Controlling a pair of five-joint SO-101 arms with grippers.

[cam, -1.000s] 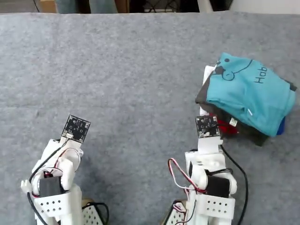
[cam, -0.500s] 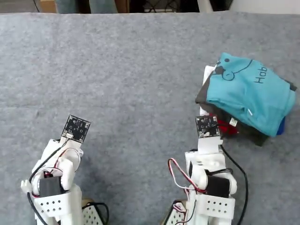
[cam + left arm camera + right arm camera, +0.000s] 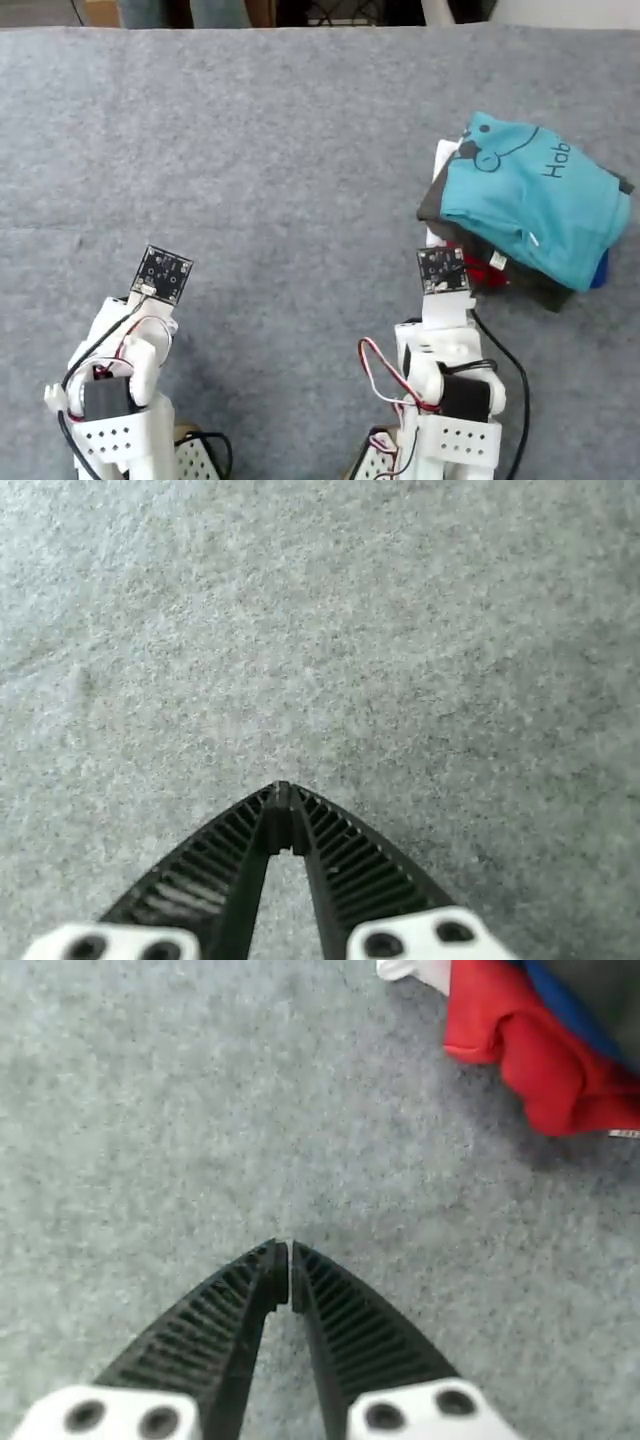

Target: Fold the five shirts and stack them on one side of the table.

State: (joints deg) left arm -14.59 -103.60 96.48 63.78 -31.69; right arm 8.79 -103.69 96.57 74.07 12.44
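High view: folded turquoise fabric shirt (image 3: 530, 200) tops shirt pile (image 3: 432, 207) on grey felt table (image 3: 250, 150) | my left gripper (image 3: 281, 792) closed | my right gripper (image 3: 289, 1252) closed, near red fabric shirt (image 3: 530, 1060)

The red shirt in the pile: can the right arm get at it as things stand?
Probably yes. The red shirt sticks out beside the right arm, with bare table between; its shut jaws must open first.

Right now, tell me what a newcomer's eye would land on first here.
The teal shirt stands out against the grey table cover. It tops a pile of folded shirts at the table's right side. A red shirt peeks from beneath it, near the shut right gripper.
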